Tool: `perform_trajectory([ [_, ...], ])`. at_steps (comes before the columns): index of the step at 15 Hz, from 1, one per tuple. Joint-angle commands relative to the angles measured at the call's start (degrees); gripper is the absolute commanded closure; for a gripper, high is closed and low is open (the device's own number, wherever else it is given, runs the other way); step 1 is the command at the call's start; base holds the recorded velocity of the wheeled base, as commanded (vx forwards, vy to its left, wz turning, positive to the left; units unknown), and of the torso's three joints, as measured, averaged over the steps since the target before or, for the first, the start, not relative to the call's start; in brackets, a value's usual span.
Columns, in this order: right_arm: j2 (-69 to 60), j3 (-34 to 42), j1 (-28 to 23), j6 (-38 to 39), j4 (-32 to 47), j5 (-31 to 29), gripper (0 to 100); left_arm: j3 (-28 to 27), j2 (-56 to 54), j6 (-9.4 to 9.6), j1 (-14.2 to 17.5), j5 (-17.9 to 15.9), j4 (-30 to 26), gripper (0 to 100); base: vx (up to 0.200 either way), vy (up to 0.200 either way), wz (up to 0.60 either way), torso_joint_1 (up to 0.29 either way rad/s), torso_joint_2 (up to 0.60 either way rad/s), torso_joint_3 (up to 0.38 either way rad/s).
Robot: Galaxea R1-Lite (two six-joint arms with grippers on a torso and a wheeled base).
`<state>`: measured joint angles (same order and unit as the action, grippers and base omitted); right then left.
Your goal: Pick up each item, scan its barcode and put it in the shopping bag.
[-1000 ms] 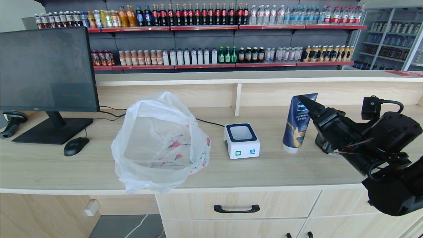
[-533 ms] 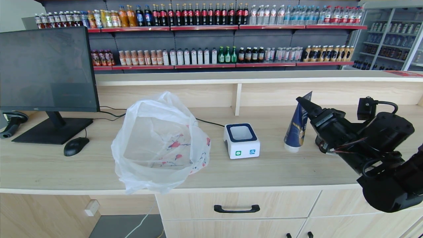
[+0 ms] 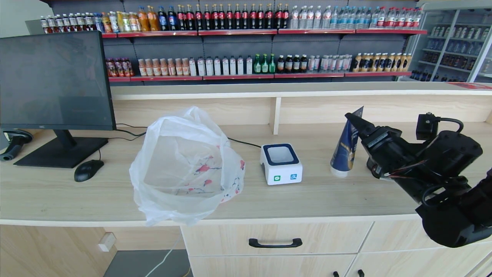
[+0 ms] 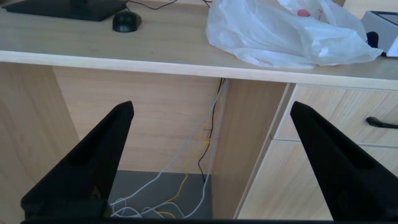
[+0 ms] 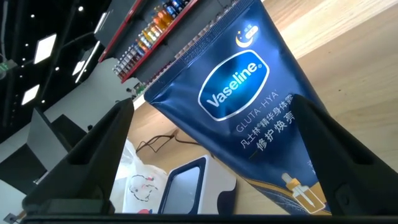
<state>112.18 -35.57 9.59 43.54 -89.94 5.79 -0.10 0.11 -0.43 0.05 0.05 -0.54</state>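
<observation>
A blue tube (image 3: 343, 154) stands on its white cap on the wooden counter (image 3: 307, 200), right of the white barcode scanner (image 3: 280, 163). My right gripper (image 3: 351, 117) is open at the tube's upper end. In the right wrist view the tube (image 5: 261, 143) stands between the spread fingers of the right gripper (image 5: 214, 102), with the scanner (image 5: 183, 186) beyond. The white plastic shopping bag (image 3: 184, 169) stands open left of the scanner. My left gripper (image 4: 211, 162) hangs open and empty just off the counter's front edge, higher than the counter top, with the bag (image 4: 280, 31) beyond it.
A monitor (image 3: 54, 80), a black mouse (image 3: 88, 170) and a handheld scanner (image 3: 13, 144) occupy the counter's left end. A raised shelf with a divider (image 3: 276, 114) runs along the back. Cables (image 4: 205, 143) hang under the counter beside a drawer handle (image 3: 275, 243).
The tube has turned from broad face to nearly edge-on, and my right arm has shifted slightly left. Over the last half second nothing moved.
</observation>
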Motion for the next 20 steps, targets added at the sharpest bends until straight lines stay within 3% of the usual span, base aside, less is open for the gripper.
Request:
perform_trajectory([
  [1, -0.47, -0.02, -0.1, 0.05, -0.06, 0.01, 0, 0.01, -0.02, -0.01, 0.04, 0.04, 0.01, 0, 0.0, 0.0, 0.0, 0.0, 0.0, 0.0],
  [11, -6.71, -0.02, 0.25, 0.05, -0.06, 0.01, 0, 0.01, -0.02, -0.01, -0.05, -0.05, 0.01, 0, 0.0, 0.0, 0.0, 0.0, 0.0, 0.0],
  [14, -14.0, 0.5, 4.38, 0.93, -0.06, 0.01, 0, 0.01, -0.02, -0.01, -0.05, 0.04, 0.01, 0, 0.0, 0.0, 0.0, 0.0, 0.0, 0.0],
  [18, -18.57, 1.82, 11.15, 8.4, -0.06, 0.01, 0, 0.01, -0.02, -0.01, 0.04, 0.04, 0.01, 0, 0.0, 0.0, 0.0, 0.0, 0.0, 0.0],
  [20, -18.57, 0.59, 12.99, 17.28, -0.06, -0.87, 0, 0.01, -0.02, -0.01, -0.05, 0.04, 0.01, 0, 0.0, 0.0, 0.0, 0.0, 0.0, 0.0],
])
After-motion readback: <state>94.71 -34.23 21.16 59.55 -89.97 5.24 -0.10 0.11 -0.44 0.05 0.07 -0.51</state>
